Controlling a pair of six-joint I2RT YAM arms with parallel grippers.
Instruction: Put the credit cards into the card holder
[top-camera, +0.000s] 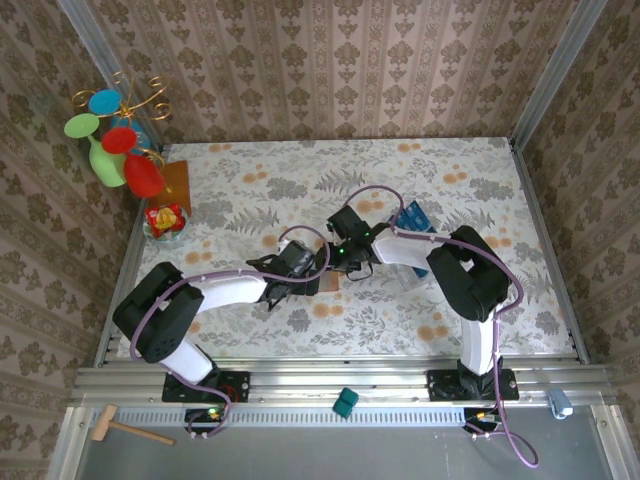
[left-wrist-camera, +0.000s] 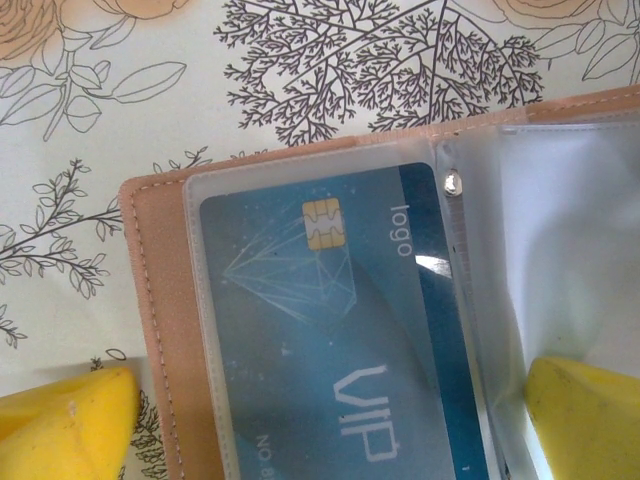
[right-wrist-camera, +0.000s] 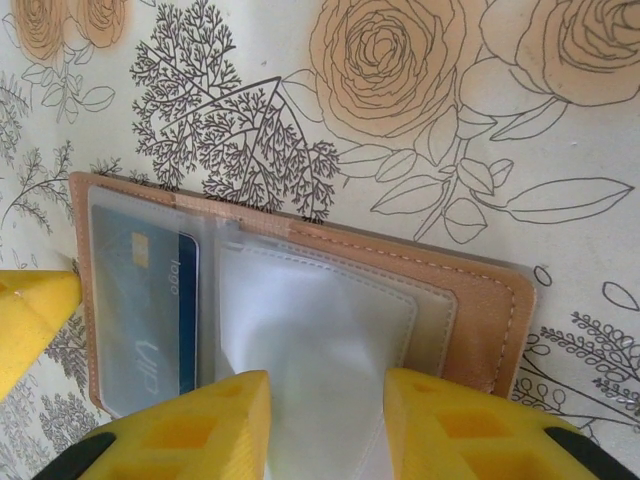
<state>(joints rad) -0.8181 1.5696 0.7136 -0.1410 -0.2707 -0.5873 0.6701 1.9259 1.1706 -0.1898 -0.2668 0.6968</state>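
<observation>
- Top view: your two arms meet mid-worktop (top-camera: 500, 180). The left end effector (top-camera: 310, 274) and right end effector (top-camera: 350, 262) sit almost touching.
- Both hang over the card holder (top-camera: 352, 277). It is mostly covered, with just a brown sliver showing under them.
- Same view: the blue stack of credit cards (top-camera: 413, 217) lies just far-right of the right end effector, beside that arm's forearm.
- An amber square (top-camera: 175, 183) sits far left, well apart. A wooden mallet (top-camera: 125, 428) and a teal block (top-camera: 345, 403) lie on the near rail.
- Left wrist view: the card holder lies open and flat on the floral worktop. One blue credit card (left-wrist-camera: 320, 340) is tucked inside a clear sleeve (left-wrist-camera: 205, 320), with its chip and "VIP" readable through the plastic.
- Your left end effector is spread wide and holds nothing. One yellow fingertip (left-wrist-camera: 65, 425) is over the worktop just off the holder's left edge. The other is over the loose clear leaf on the right.
- Right wrist view: the holder is open, with the carded sleeve on the left and pale lining on the right.
- Your right end effector's fingers (right-wrist-camera: 200, 425) stand partway apart, with a bulging clear leaf (right-wrist-camera: 320, 340) rising between them. You can't tell whether they actually clamp it.
- A yellow fingertip of the left end effector pokes in at the left edge, beside the holder.
</observation>
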